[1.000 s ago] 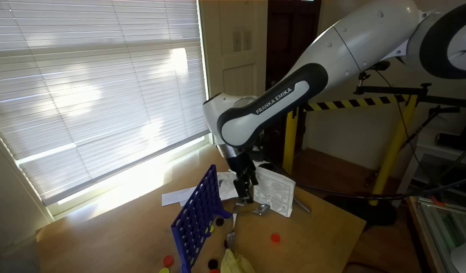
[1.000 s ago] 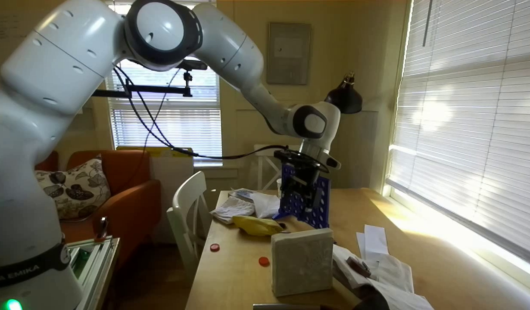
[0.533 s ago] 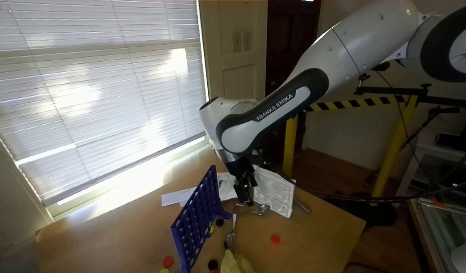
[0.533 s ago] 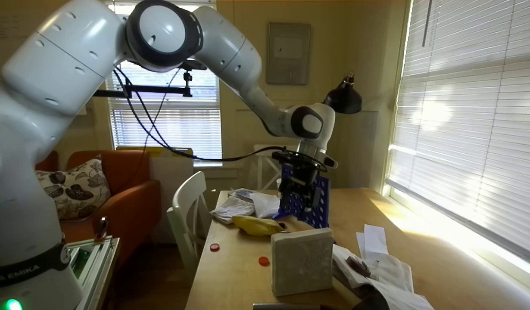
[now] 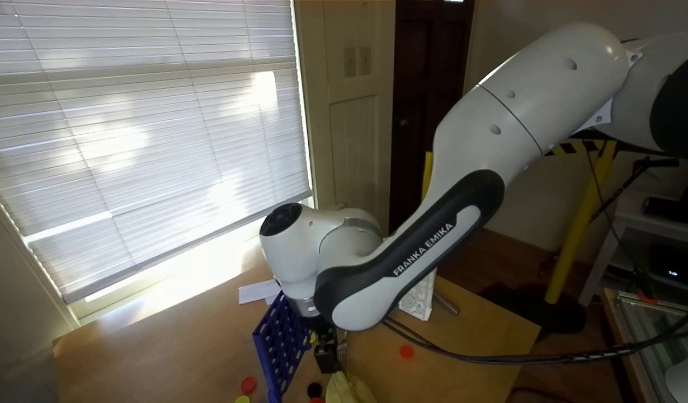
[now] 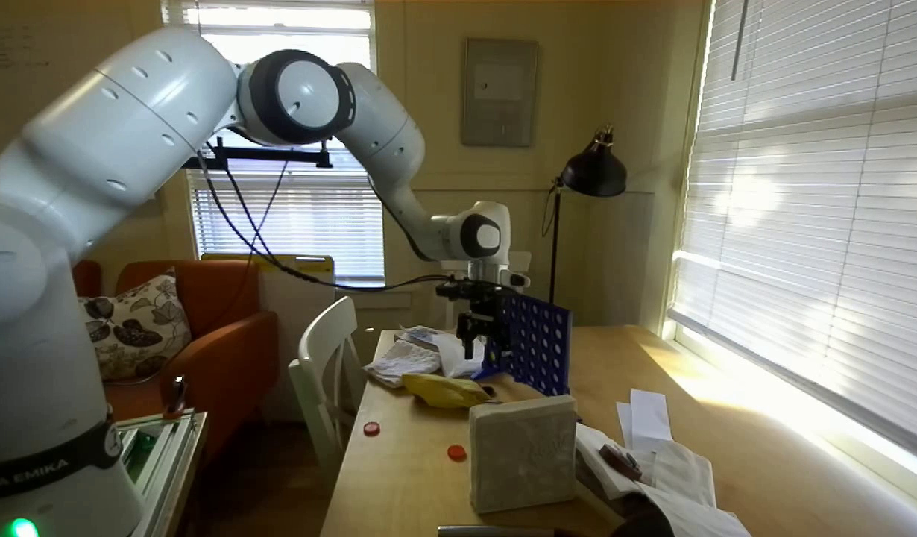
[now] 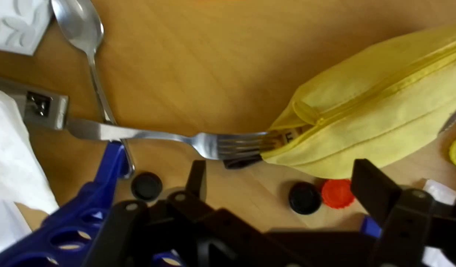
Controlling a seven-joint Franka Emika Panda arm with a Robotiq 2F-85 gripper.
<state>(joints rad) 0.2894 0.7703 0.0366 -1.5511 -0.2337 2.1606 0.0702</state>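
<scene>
My gripper [image 7: 281,176] stands open above the table, its fingers [image 7: 372,189] wide apart with nothing between them. Beneath and just ahead lie a black disc [image 7: 304,198] and a red disc [image 7: 337,193], side by side against a yellow banana-shaped pouch [image 7: 361,111]. A fork [image 7: 209,145] points its tines at the pouch's opening, where a lettered tile shows. The blue perforated rack [image 5: 285,347] is close beside the gripper [image 6: 488,347] in both exterior views. Another black disc [image 7: 146,186] lies near the rack's foot. Part of the rack is hidden behind the gripper in the wrist view.
A spoon [image 7: 79,26] lies across the fork's handle. The pale carved block [image 6: 523,455] stands upright on the table, beside crumpled white paper [image 6: 675,470]. Red discs [image 6: 456,453] are scattered about. Behind the table are a black lamp [image 6: 596,171] and a white chair [image 6: 332,350].
The arm has swung away from the carved block and along the rack towards the pouch, mostly in the last half second. The gripper stayed open; the objects on the table have not moved.
</scene>
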